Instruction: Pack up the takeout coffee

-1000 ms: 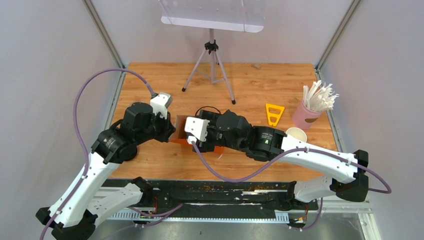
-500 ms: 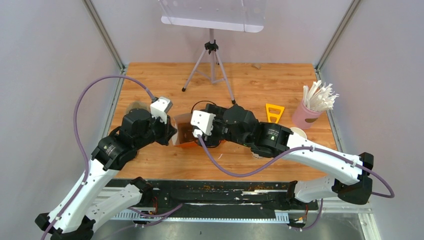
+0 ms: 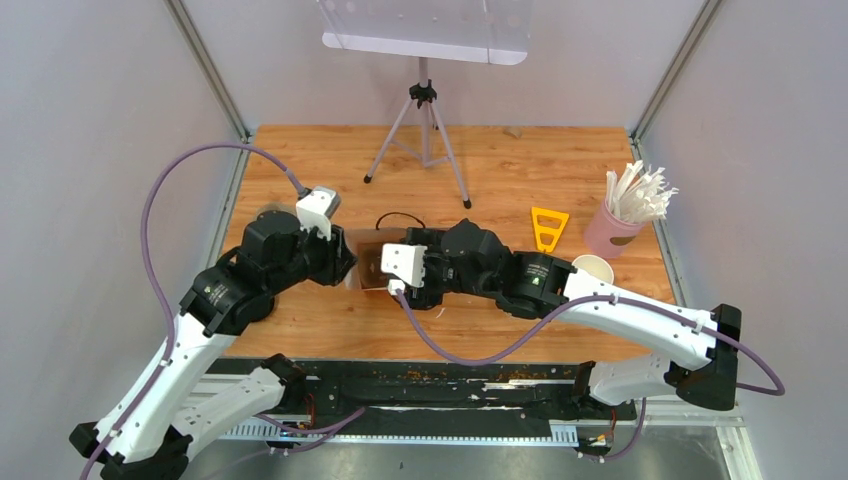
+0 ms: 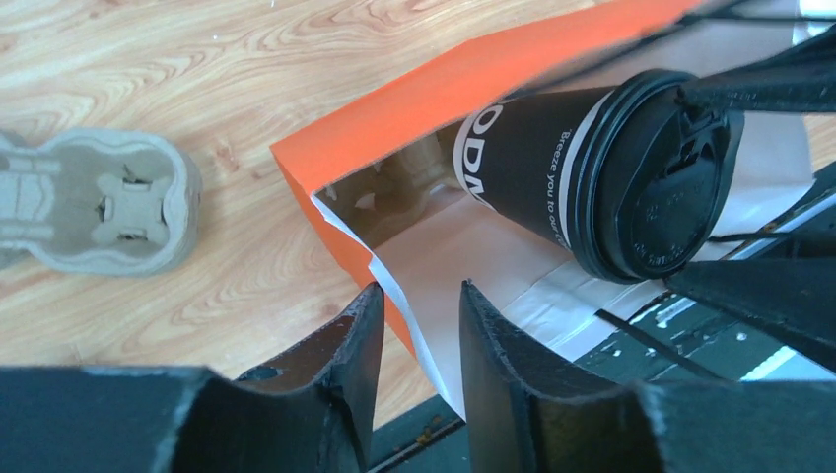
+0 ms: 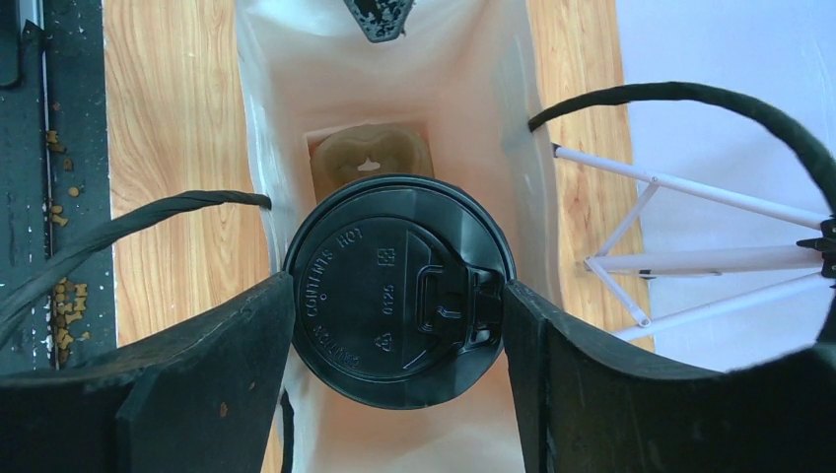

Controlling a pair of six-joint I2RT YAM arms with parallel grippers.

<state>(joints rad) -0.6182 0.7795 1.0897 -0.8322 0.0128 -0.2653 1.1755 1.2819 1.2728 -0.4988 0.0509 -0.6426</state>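
- We see the right gripper (image 5: 399, 296) clamped on the round black plastic lid (image 5: 365, 266) of the coffee cup (image 4: 537, 168), which is in the mouth of the orange paper bag (image 4: 444, 89).
- The left gripper (image 4: 419, 325) straddles the bag's white-lined rim.
- The lid has embossed "CONTENTS HOT"; on the glossy black cup we read "Breeze you to".
- A moulded brown pulp tray (image 5: 370, 158) lies on the bag's bottom.

the coffee cup (image 5: 394, 256), clamped by the right gripper (image 5: 397, 296), is filling only part of the mouth of the orange bag (image 4: 424, 99), leaving a wide space open. the left gripper (image 4: 414, 296) is straddling its rim. the tripod (image 3: 424, 130) is blocking the far edge's middle; both far corners are lying bare.
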